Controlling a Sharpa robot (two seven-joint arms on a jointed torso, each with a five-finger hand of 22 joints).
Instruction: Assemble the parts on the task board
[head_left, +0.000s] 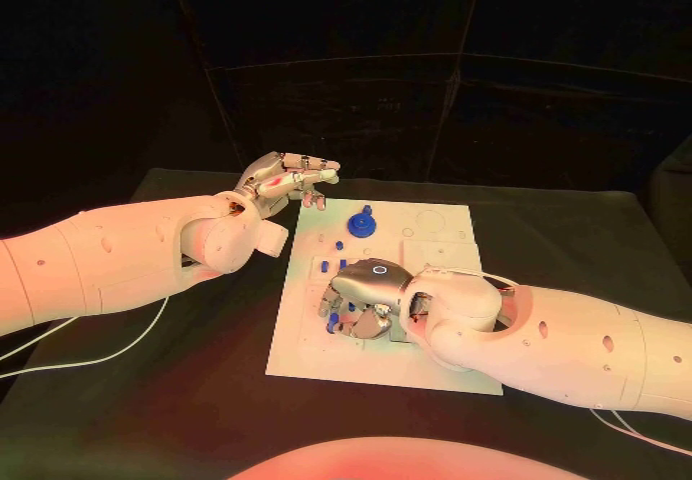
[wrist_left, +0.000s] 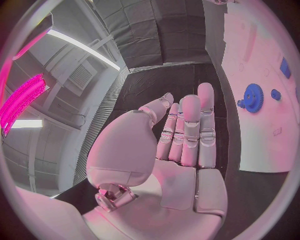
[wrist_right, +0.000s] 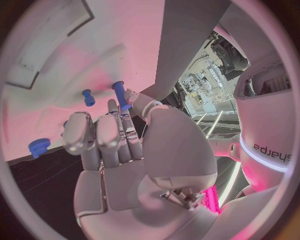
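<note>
The white task board (head_left: 433, 350) lies in the middle of the black table. A blue gear (head_left: 364, 222) (wrist_left: 253, 97) stands on its far part, with small blue pegs (head_left: 339, 245) a little nearer. My right hand (head_left: 368, 298) (wrist_right: 119, 145) is above the board's near left part and its grip is opening, with a blue peg (wrist_right: 119, 92) by the thumb and a fingertip. Another blue peg (wrist_right: 87, 96) stands in the board (wrist_right: 56, 60) just beside it. My left hand (head_left: 289, 180) (wrist_left: 181, 135) hovers off the board's far left corner, fingers stretched out, holding nothing.
A white cable (head_left: 87, 360) runs over the table at the left under my left arm. Bare black tabletop (head_left: 577, 230) lies to the right of the board. A small blue knob (wrist_right: 39, 146) sits near the board's edge.
</note>
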